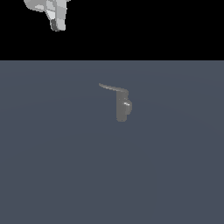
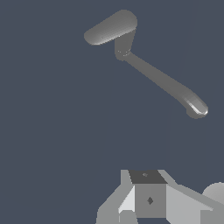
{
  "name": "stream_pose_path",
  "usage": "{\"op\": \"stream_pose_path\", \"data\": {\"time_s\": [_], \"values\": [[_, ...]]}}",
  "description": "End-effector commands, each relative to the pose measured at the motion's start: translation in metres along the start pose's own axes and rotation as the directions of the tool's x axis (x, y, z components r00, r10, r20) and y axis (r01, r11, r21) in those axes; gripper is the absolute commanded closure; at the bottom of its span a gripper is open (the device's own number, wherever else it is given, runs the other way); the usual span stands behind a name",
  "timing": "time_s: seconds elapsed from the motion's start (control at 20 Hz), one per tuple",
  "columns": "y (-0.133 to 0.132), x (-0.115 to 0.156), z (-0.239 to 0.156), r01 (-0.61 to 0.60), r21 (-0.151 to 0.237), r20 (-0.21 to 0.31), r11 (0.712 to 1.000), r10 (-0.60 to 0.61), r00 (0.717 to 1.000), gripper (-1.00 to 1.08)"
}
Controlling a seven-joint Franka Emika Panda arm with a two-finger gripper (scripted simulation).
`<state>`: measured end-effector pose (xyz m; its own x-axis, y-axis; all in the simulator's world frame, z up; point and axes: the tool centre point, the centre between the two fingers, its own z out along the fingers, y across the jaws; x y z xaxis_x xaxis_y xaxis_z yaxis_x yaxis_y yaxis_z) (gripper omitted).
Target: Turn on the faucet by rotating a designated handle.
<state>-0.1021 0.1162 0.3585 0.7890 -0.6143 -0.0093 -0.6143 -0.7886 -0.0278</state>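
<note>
I'm getting flat, dim, even renders in both views, with no cast shadows on the blue-grey floor (image 1: 52, 166). I'm seeing soft shading on the faucet (image 1: 122, 105) and a small bright highlight at the handle (image 2: 166, 83) tip. Edges are looking coarse and jagged, low resolution. No glare, blur or lens distortion showing. The exterior view's top band is rendering pure black.

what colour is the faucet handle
Dull grey, matching the faucet; the handle shows best in the wrist view.

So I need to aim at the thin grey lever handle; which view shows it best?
The wrist view: the thin, flat grey lever handle fills only a small part of the frame, shown full length. The exterior view shows the handle small, jutting from the faucet's top.
</note>
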Motion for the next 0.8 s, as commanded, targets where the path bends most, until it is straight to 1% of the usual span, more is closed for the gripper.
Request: {"op": "stream_pose_path", "data": {"time_s": [0.0,0.2,0.4,0.6,0.75], "values": [[-0.012,0.01,0.011,-0.054,0.001,-0.001,0.999,0.054,0.999,1.08],[-0.028,0.028,0.027,-0.136,0.0,-0.002,0.991,0.136,0.991,1.08],[-0.043,0.047,0.044,-0.218,-0.001,-0.003,0.976,0.218,0.976,1.08],[-0.056,0.068,0.061,-0.3,-0.002,-0.006,0.954,0.3,0.954,1.08],[-0.065,0.085,0.074,-0.363,-0.003,-0.008,0.932,0.363,0.932,1.08]]}}
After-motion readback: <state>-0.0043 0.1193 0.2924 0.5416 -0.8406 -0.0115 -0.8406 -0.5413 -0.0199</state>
